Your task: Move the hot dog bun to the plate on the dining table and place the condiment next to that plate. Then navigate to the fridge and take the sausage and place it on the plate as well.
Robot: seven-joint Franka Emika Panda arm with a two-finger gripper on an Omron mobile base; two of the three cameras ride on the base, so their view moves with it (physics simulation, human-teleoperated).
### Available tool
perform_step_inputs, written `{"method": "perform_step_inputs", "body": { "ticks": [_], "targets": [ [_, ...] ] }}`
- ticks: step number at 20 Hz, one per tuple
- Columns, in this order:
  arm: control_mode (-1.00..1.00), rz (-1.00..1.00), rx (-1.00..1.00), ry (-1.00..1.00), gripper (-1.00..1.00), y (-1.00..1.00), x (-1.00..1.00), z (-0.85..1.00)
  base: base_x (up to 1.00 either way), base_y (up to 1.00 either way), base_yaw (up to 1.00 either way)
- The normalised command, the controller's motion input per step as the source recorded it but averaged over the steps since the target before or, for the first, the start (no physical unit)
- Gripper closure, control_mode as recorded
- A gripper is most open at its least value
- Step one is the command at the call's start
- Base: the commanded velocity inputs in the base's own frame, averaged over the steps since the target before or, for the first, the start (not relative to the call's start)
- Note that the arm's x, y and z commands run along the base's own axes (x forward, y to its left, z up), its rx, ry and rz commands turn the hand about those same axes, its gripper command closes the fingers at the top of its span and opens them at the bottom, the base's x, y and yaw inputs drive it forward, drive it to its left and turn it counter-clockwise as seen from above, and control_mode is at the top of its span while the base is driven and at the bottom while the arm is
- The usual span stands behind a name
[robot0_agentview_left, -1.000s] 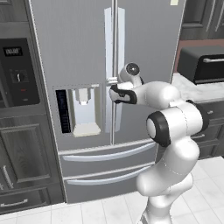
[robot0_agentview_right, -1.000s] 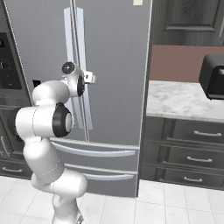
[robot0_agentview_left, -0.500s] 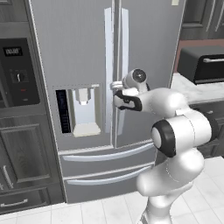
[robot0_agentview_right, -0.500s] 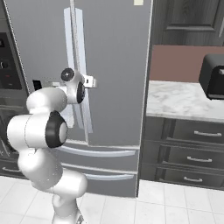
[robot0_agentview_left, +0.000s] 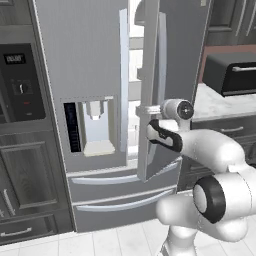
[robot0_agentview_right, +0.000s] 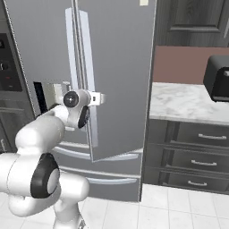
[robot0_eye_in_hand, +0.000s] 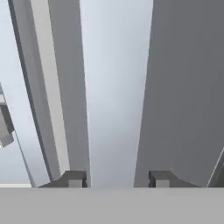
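Note:
The steel fridge's right door (robot0_agentview_left: 150, 75) stands ajar, swung out towards me. Through the gap I see pale lit shelves (robot0_agentview_left: 133, 50), but I cannot make out any food on them. My gripper (robot0_agentview_left: 148, 109) is at mid height on the door's long vertical handle (robot0_agentview_left: 161, 60), also from the other side as gripper (robot0_agentview_right: 99, 97) on handle (robot0_agentview_right: 89, 58). In the hand view the light handle bar (robot0_eye_in_hand: 111, 96) runs between my two fingertips with a gap beside it, gripper (robot0_eye_in_hand: 117, 179) not shut on it. The sausage, bun, plate and condiment are out of view.
The left fridge door with its water dispenser (robot0_agentview_left: 95, 125) stays closed. Two fridge drawers (robot0_agentview_left: 115, 200) sit below. A dark wall oven panel (robot0_agentview_left: 20, 85) is to the left. To the right, a black toaster oven (robot0_agentview_right: 219, 78) stands on a marble counter (robot0_agentview_right: 188, 103) over dark drawers.
The right fridge door has swung from closed to partly open. My arm has drawn back towards the base, with the gripper still on the handle.

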Motion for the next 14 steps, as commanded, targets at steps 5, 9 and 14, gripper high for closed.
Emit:
{"method": "perform_step_inputs", "body": {
  "ticks": [5, 9, 14],
  "targets": [
    [-1.00, -0.07, -0.01, -0.12, 1.00, -0.78, -0.95, 0.00, 0.00, 0.00, 0.00],
    [-1.00, -0.16, -0.04, -0.06, 1.00, -0.79, -0.84, 0.00, 0.00, 0.00, 0.00],
    [-1.00, -0.17, -0.06, -0.02, -1.00, -0.45, -0.76, 0.05, 0.00, 0.00, 0.00]
  ]
}}
